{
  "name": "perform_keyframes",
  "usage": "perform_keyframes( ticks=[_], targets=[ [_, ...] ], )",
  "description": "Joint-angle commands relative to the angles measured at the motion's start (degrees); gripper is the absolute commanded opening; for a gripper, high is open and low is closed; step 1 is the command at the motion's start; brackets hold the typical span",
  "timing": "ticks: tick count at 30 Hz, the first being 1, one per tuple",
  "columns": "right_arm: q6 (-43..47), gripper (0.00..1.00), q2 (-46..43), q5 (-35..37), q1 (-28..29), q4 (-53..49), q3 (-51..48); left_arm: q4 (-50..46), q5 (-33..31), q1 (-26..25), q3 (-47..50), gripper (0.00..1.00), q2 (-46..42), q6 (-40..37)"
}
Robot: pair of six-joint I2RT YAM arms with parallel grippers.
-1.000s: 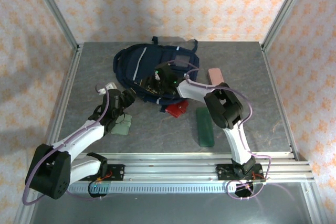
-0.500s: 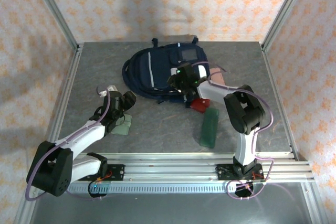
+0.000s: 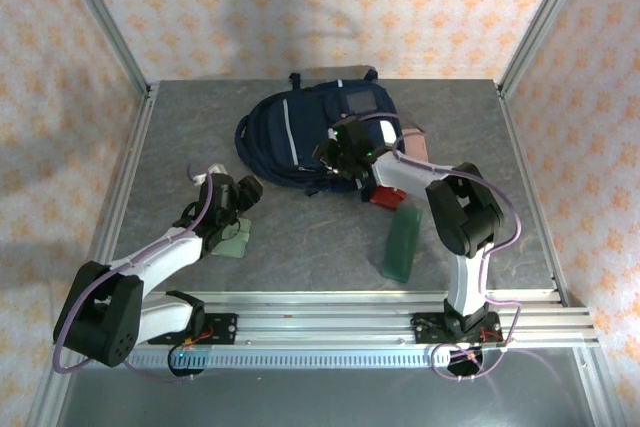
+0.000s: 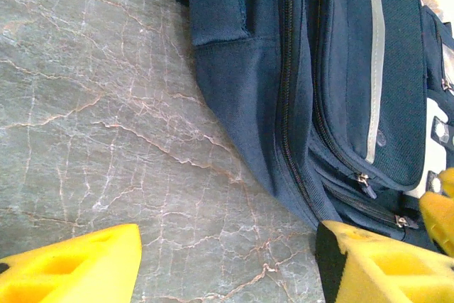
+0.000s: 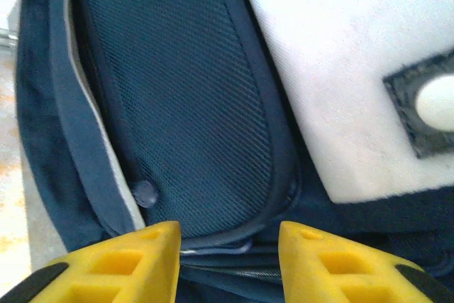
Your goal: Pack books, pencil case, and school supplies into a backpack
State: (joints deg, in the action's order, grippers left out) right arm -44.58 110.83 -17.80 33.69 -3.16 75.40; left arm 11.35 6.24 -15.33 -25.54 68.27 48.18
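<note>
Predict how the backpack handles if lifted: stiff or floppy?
Probably floppy: the backpack is soft woven fabric, creased along its side. Likely to sag, not lift flat. Pushed, it should slide on the smooth table, not roll.

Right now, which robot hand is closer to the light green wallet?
Left. The left gripper hovers just beyond the wallet; the right gripper is over at the backpack.

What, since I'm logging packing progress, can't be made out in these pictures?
- Top view: the backpack interior; its fabric and the right arm cover it, so whether the books are inside is unknown.
- Top view: pink item, partly behind the right arm.
- Top view: red square, partly under that arm.
- Top view: pale green wallet, partly under the left arm.
- Right wrist view: whether the right gripper pinches fabric; too close to tell.
</note>
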Motion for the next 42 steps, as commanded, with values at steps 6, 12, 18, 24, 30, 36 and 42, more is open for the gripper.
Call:
perform_keyframes(
  ticks=[6, 12, 18, 24, 30, 36, 42],
  targets=[
    [-1.3, 0.47, 7.7, 1.0, -1.4, -6.1, 8.9, 2.8, 2.3, 0.4, 0.7, 0.67, 0.0, 1.8],
    [-2.2, 0.48, 5.1, 3.6, -1.3, -5.5, 4.9, 2.6, 2.0, 0.4, 1.2, 0.67, -0.9, 1.7],
    [-1.6, 0.46, 2.2, 4.9, -1.2, -4.2, 1.0, 3.3, 2.5, 0.4, 0.9, 0.67, 0.4, 1.6],
    [-0.7, 0.45, 3.9, 3.9, -1.2, -4.7, 3.0, 3.9, 3.1, 0.4, 0.7, 0.67, 0.8, 1.9],
    [1.3, 0.45, 8.0, 1.7, -1.7, -4.1, 8.2, 3.5, 3.1, 0.4, 1.0, 0.67, 0.2, 1.9],
    [2.5, 0.31, 17.0, -0.4, -2.1, -11.3, 18.3, 3.7, 3.6, 0.4, 1.3, 0.66, 0.3, 2.2],
    [3.3, 0.00, 18.2, -1.1, -2.4, -11.9, 18.9, 3.9, 3.8, 0.3, 1.4, 0.66, 0.3, 2.3]
  ],
)
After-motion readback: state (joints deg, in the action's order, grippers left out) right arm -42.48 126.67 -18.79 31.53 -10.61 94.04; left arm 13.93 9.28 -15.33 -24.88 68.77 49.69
